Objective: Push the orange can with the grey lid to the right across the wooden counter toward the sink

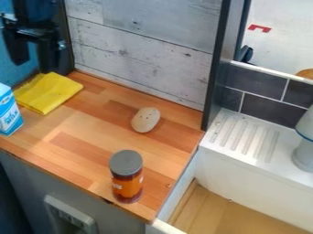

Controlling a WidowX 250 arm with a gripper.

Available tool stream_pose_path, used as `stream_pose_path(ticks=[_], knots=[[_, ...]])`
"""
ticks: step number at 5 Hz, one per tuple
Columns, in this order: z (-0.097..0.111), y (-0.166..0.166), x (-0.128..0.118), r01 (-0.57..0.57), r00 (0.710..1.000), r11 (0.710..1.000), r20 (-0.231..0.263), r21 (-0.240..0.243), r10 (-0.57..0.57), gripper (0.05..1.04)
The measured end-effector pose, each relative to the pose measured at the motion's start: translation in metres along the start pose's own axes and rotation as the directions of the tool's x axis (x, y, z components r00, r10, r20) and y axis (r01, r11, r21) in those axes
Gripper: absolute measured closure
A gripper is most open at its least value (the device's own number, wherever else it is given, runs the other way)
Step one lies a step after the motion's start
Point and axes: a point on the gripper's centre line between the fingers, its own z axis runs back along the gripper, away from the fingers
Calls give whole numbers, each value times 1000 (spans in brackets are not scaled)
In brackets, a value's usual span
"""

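- Nearest the camera on the wooden counter stands a jar with a grey screw lid and orange-brown contents, upright, well apart from the gripper, toward the camera and to the right of it.
- The gripper hangs at the upper left, in front of a blue surface; its two black fingers stand wide apart, with nothing held between them.
- The yellow cloth is the thing nearest the gripper, folded and lying flat on the counter, just below it in the view.
- The blue-and-white milk carton is below the gripper and slightly left, upright near the cloth and cut off by the view's left edge.
- The pale, speckled potato lies on the counter to the right of the gripper and lower, between the jar and the whitewashed plank wall.
- Farther right of the gripper, past a dark upright post, are dark tiles, a white ridged drainboard and a pale vessel with a blue line, cut off by the right edge.
- Below the drainboard, far from the gripper toward the lower right, is the sink with a tan, wood-look bottom.
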Motion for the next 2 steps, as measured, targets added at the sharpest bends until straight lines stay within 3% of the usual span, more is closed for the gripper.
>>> stream_pose_path(ticks=[1,2], knots=[[6,17,-20,18,1000,1000,6,-2,-18,83],[3,24,-23,29,999,1000,38,5,-29,83]])
